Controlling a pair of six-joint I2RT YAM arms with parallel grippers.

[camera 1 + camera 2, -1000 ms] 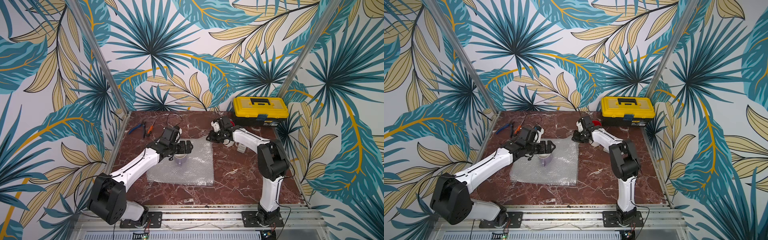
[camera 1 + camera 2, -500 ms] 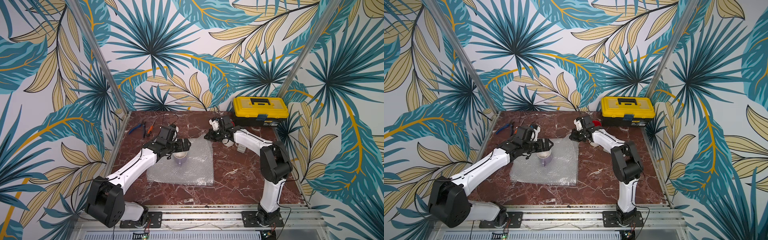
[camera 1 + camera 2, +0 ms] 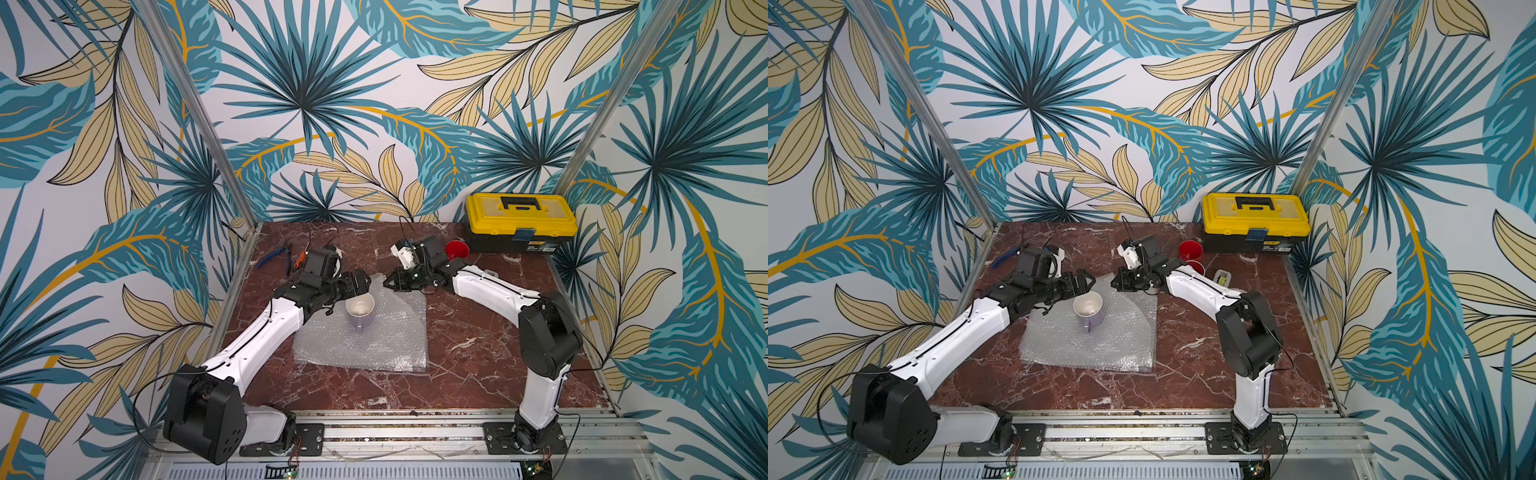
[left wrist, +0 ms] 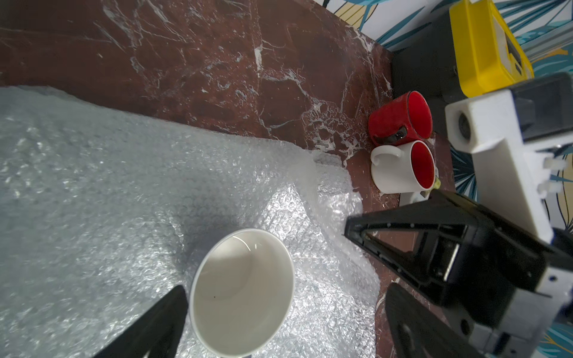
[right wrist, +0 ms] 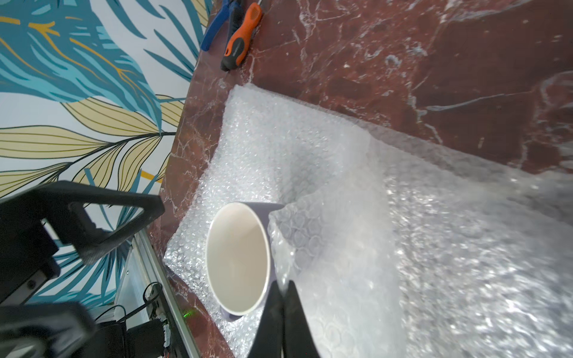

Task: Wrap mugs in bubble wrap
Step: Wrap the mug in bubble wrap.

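Note:
The pale lavender mug (image 3: 360, 309) (image 3: 1088, 309) (image 5: 237, 257) stands upright on the bubble wrap (image 3: 374, 336) (image 3: 1100, 340) (image 4: 93, 186) with its white inside showing. My right gripper (image 3: 386, 284) (image 3: 1113, 282) (image 5: 282, 283) is shut on the sheet's far right corner and holds it lifted beside the mug's rim. My left gripper (image 3: 363, 282) (image 3: 1088, 282) (image 4: 286, 289) hangs open just behind the mug, holding nothing. The red mug (image 3: 456, 249) (image 4: 400, 119) and the white mug with red inside (image 4: 400, 167) stand together behind my right arm.
A yellow toolbox (image 3: 519, 222) fills the back right corner. Blue pliers (image 3: 272, 257) and an orange screwdriver (image 3: 300, 258) lie at the back left. A small grey tape dispenser (image 3: 1222, 276) sits beyond my right forearm.
My right gripper closed on the wrap's far right corner and moved left toward the mug, raising it. My left gripper drew back slightly and stayed open.

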